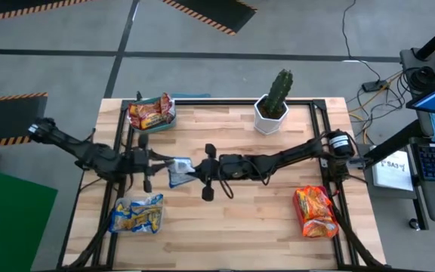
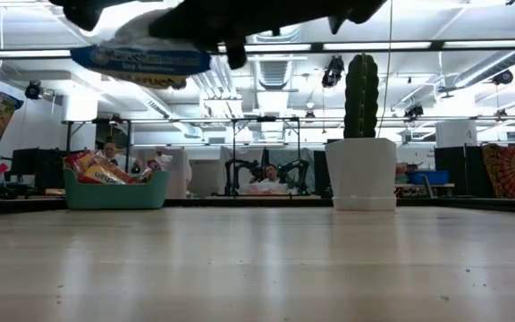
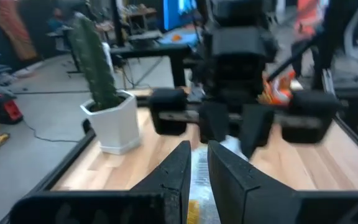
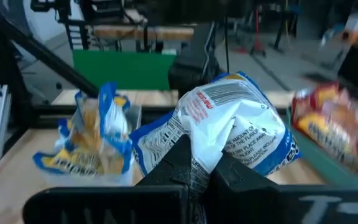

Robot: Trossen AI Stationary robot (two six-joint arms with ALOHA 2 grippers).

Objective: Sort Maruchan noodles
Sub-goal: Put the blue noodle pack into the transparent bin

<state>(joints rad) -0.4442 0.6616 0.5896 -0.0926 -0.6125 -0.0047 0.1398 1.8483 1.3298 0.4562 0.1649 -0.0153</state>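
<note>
A blue-and-white Maruchan packet hangs in the air over the table's middle, between my two grippers. The low view shows this packet well above the board. My left gripper meets it from the table's left and my right gripper from the right. Both are shut on it. In the right wrist view the packet shows its white printed back with blue edges. Red-silver packets lie in the green tray, blue-yellow ones in the clear tray, and orange ones in the pink tray. My left gripper pinches the packet's left end between its two fingers, coming level from the table's left. The packet is lifted clear. My right gripper pinches the crumpled right edge of the packet between its fingers, level from the table's right. The packet stands up beyond the fingers, clear of the table.
A cactus in a white pot stands at the far edge, right of centre. The green tray sits far left, the clear tray near left, the pink tray near right. Bare board lies in the near middle. People sit in the room beyond.
</note>
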